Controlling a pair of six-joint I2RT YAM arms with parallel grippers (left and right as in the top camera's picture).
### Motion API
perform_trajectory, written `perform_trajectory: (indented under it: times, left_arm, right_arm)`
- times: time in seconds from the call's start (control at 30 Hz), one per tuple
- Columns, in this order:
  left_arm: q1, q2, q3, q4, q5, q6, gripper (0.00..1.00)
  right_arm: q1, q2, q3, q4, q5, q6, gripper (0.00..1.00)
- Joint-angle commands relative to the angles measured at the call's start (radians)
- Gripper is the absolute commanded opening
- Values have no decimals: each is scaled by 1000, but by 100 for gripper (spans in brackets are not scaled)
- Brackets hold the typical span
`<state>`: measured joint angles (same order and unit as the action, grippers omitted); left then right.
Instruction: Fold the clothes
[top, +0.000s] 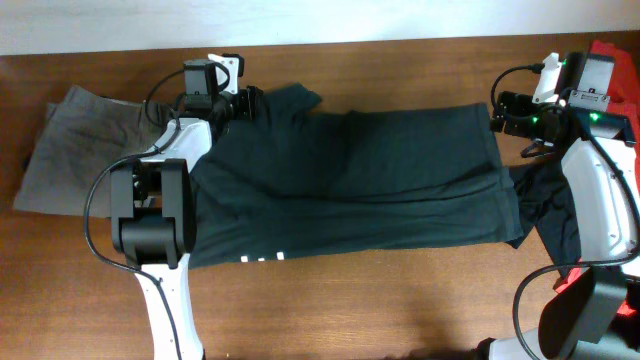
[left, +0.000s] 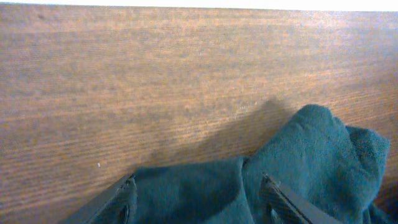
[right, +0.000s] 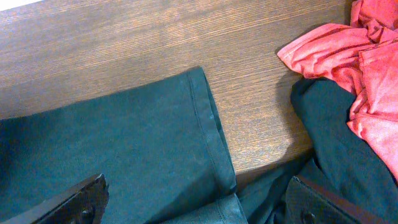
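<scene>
large top (top: 350, 185): black from overhead, dark teal-green in both wrist views; plain, no pattern across the body
lettering (top: 262, 258): white, a few marks at the top's near edge, left of centre
plain garment (top: 548, 205): black, unpatterned, at the right
red garment (right: 354, 56): coral red, plain, far right
grey garment (top: 75, 150): muted grey-brown, plain, at the left
table (top: 400, 310): warm brown wood with fine straight grain
wall (top: 300, 20): white strip along the far edge
left arm (top: 150, 215): black housings, white links
right arm (top: 605, 200): white link, black joints, small green lights
</scene>
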<state>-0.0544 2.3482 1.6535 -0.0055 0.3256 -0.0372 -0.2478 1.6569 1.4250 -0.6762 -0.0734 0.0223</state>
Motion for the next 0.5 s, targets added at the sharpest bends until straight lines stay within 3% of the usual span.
perform_trajectory:
  times: [0.0, 0.33, 0.47]
  left_arm:
    - [-4, 14, 16, 5, 0, 5, 63]
    - [-5, 51, 16, -13, -18, 35, 62]
    - [-4, 76, 16, -31, -16, 35, 55]
  right_arm:
    - [5, 2, 15, 0, -5, 0, 95]
    - [5, 2, 15, 0, -5, -1, 95]
    - [6, 2, 15, -2, -6, 0, 95]
